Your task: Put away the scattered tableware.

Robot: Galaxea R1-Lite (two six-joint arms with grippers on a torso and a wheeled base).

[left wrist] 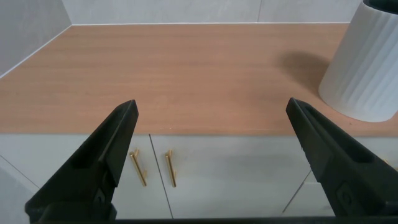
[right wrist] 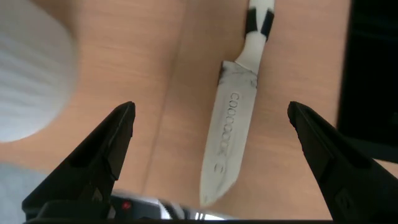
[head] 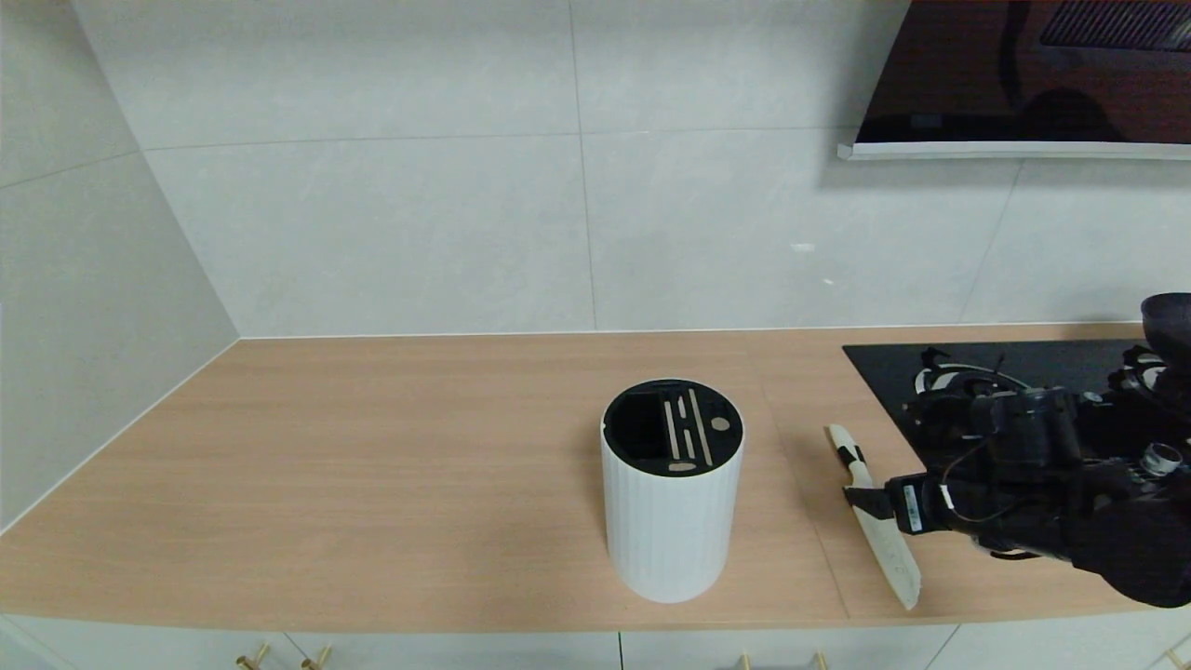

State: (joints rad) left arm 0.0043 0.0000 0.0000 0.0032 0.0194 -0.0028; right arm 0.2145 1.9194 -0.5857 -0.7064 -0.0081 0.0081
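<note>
A cream knife [head: 891, 556] with black bands on its handle lies flat on the wooden counter [head: 391, 465], right of a white ribbed holder [head: 670, 521] whose black top has slots. My right gripper [head: 875, 504] hangs low over the knife's middle, near where handle meets blade. In the right wrist view it [right wrist: 211, 111] is open, the knife [right wrist: 233, 124] lies below between its fingers, and the holder [right wrist: 28, 68] is off to one side. My left gripper [left wrist: 211, 109] is open and holds nothing, hovering off the counter's front edge, with the holder [left wrist: 364, 68] farther along.
A black cooktop [head: 912, 372] is set into the counter at the right, close behind the knife. A dark range hood [head: 1023, 74] hangs on the tiled wall above it. Cabinet doors with brass handles [left wrist: 152, 168] run below the counter's front edge.
</note>
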